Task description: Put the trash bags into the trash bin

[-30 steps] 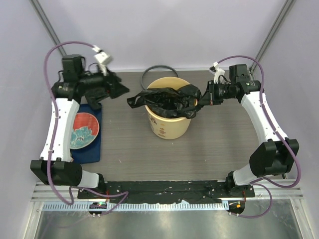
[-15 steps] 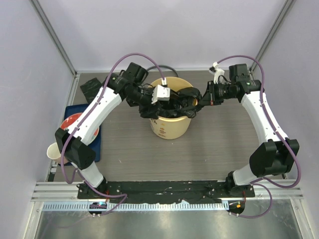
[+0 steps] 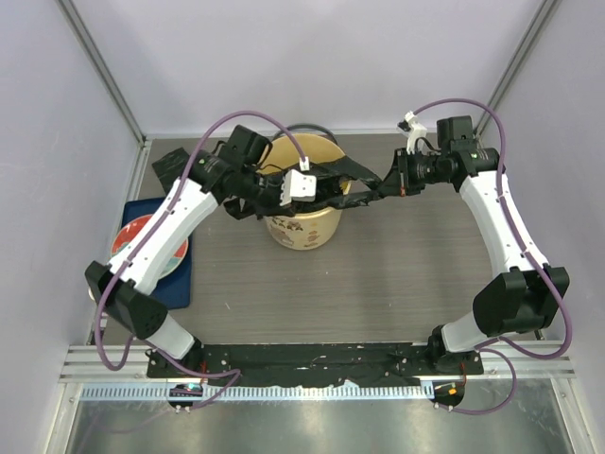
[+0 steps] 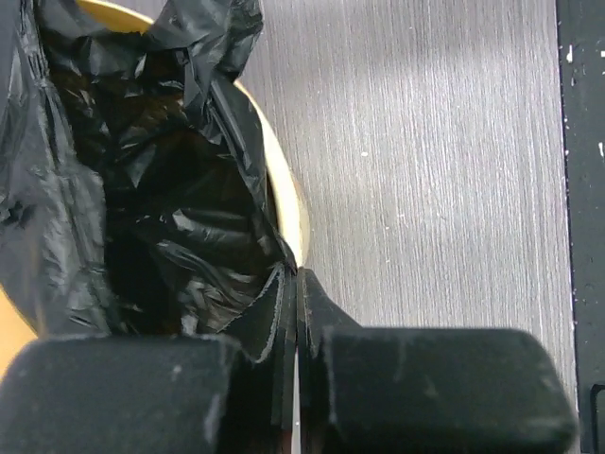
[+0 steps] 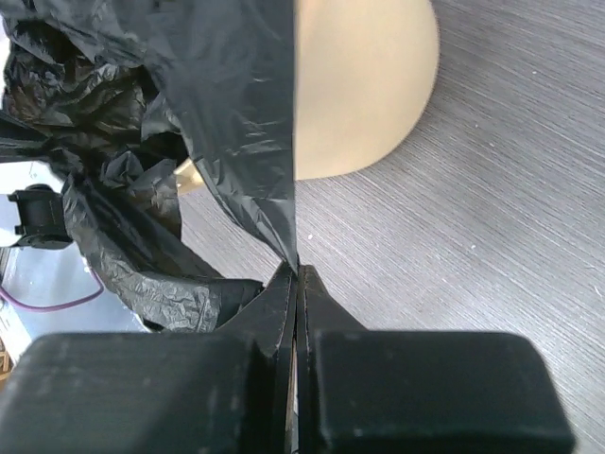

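The cream-yellow trash bin [image 3: 317, 227] stands mid-table with a crinkly black trash bag [image 3: 352, 173] stretched over its mouth. My left gripper [image 3: 326, 197] reaches across the bin's near rim. In the left wrist view its jaws [image 4: 295, 276] are pressed shut on the edge of the trash bag [image 4: 161, 189], right at the yellow bin rim [image 4: 289, 203]. To the right of the bin, my right gripper [image 3: 383, 186] is shut on the bag's other edge. The right wrist view shows the trash bag's film [image 5: 236, 113] rising taut from the right gripper [image 5: 297, 274], with the bin wall [image 5: 364, 85] behind.
A dark grey ring [image 3: 304, 127] lies behind the bin. A patterned plate [image 3: 132, 248] sits on a blue mat [image 3: 180, 279] at the left edge. A small black folded packet [image 3: 170, 168] lies at the back left. A black rail [image 4: 581, 189] borders the table's near edge.
My left arm swung from over the mat to the bin, and its jaws closed on the bag. The bin shifted slightly left and back, and the bag now stretches tauter toward the right gripper.
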Controlling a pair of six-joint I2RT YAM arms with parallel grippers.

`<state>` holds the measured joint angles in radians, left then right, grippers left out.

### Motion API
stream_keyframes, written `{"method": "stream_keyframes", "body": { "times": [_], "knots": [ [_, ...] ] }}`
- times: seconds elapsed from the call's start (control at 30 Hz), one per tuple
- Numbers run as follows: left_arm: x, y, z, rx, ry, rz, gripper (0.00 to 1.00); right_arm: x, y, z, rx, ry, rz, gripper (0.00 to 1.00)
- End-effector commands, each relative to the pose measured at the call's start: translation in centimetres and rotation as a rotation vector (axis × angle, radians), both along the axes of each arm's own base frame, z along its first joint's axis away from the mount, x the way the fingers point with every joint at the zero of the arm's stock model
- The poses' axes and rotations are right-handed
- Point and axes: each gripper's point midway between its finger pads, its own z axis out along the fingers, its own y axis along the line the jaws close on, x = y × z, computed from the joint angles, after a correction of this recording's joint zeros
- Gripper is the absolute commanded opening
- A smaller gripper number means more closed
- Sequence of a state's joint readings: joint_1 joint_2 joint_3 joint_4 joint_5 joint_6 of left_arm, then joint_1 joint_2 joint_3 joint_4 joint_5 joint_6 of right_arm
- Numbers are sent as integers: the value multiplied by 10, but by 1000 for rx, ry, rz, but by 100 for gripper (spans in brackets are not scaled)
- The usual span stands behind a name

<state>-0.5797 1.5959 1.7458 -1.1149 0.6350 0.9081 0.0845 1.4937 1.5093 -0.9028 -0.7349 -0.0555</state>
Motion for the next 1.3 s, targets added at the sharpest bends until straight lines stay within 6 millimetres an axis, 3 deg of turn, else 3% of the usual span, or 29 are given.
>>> {"method": "stream_keyframes", "body": {
  "times": [0.0, 0.2, 0.37, 0.47, 0.6, 0.83, 1.0, 1.1, 1.13, 1.2, 1.23, 1.27],
  "knots": [
    [-6, 0, 32, -86, -71, 19, 0, -4, 5, 30, 37, -89, 43, 1],
    [-15, -1, 34, -97, -25, -26, 0, -4, 9, 37, 69, -95, 53, 1],
    [-17, 2, 41, -123, -90, -34, 0, 8, 6, 41, 53, -127, 19, 1],
    [-24, 17, 26, -60, -134, -61, 0, 21, 2, 31, 23, -130, 2, 1],
    [-27, 35, -12, 37, -101, -32, 0, 43, -3, 6, -21, -108, -31, 1],
    [-13, 39, -41, 50, -84, 37, 0, 79, 11, -28, 17, -57, -49, 1],
    [-8, 37, -62, 35, -63, 50, 0, 86, 24, -57, 10, -10, -41, 1],
    [-9, 40, -71, 45, -49, 49, 0, 88, 25, -62, 9, -1, -43, 1],
    [-13, 43, -71, 51, -29, 49, 4, 89, 26, -61, 15, -4, -38, 1],
    [-17, 42, -47, 19, -43, 44, 16, 91, 30, -50, 42, -19, -25, 1],
    [-27, 41, -36, -2, -4, 54, 36, 92, 32, -44, 56, -31, -20, 1],
    [-27, 38, -12, -46, -26, 61, 46, 92, 34, -38, 72, -39, -13, 1]
  ]
}}
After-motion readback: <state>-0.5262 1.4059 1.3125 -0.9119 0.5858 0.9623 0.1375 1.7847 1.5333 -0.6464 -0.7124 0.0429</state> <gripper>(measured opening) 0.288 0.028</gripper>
